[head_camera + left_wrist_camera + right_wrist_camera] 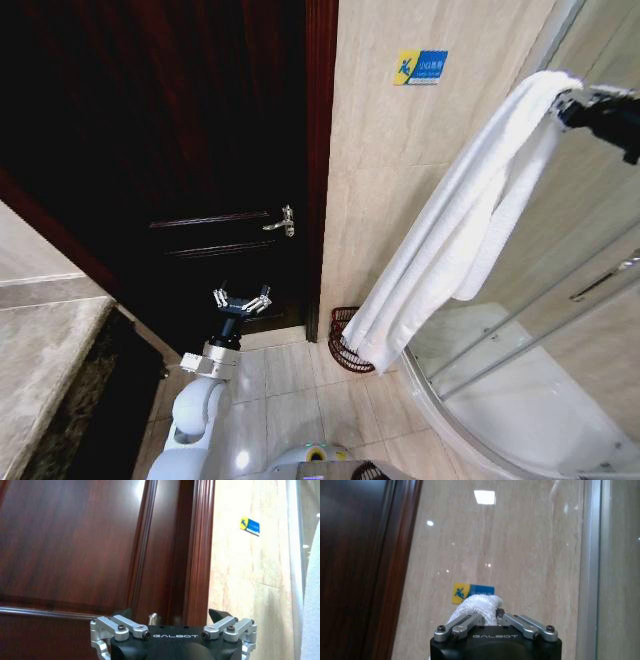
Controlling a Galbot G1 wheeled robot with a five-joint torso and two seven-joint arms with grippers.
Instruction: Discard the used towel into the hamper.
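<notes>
A long white towel (470,220) hangs from my right gripper (567,100), which is shut on its top end high at the right, beside the shower glass. In the right wrist view a bunch of the towel (479,606) sticks up between the shut fingers (465,624). The towel's lower end dangles just above the hamper (343,340), a small dark reddish-brown wire basket on the floor against the beige wall. My left gripper (241,301) stands open low at the left, in front of the dark wooden door, holding nothing.
A dark wooden door (180,150) with a metal handle (283,222) fills the left. A curved glass shower enclosure (560,330) stands at the right. A stone counter (40,370) lies at the far left. A blue and yellow sign (420,67) is on the wall.
</notes>
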